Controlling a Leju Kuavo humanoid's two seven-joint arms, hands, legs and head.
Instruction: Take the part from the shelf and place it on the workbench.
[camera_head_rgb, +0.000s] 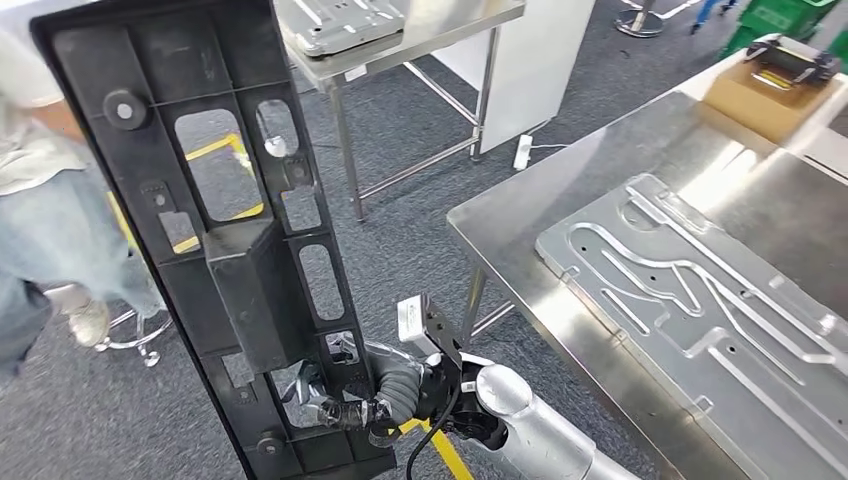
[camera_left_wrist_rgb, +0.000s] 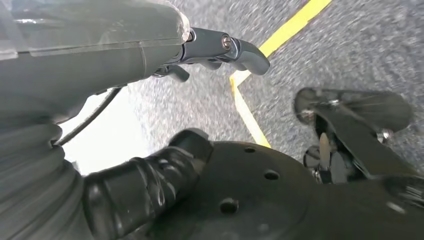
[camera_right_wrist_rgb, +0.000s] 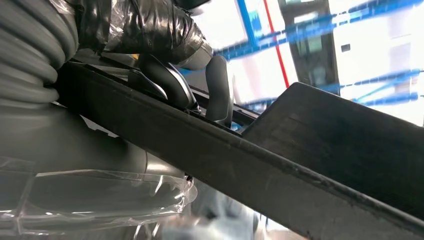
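The part is a long black plastic panel (camera_head_rgb: 200, 200) with ribs and cut-out windows, standing nearly upright at the left of the head view. My right hand (camera_head_rgb: 350, 408) grips its lower end. In the right wrist view its dark fingers (camera_right_wrist_rgb: 170, 82) curl over the panel's edge (camera_right_wrist_rgb: 310, 165). The steel workbench (camera_head_rgb: 560, 200) lies to the right, apart from the panel. My left hand (camera_left_wrist_rgb: 100, 55) hangs over the carpet with fingers apart and nothing in it.
A grey grooved metal plate (camera_head_rgb: 700, 290) covers much of the workbench. A cardboard box (camera_head_rgb: 765, 90) sits at its far end. Behind stands another steel table (camera_head_rgb: 440, 30). A person (camera_head_rgb: 50, 220) sits at the left on a stool.
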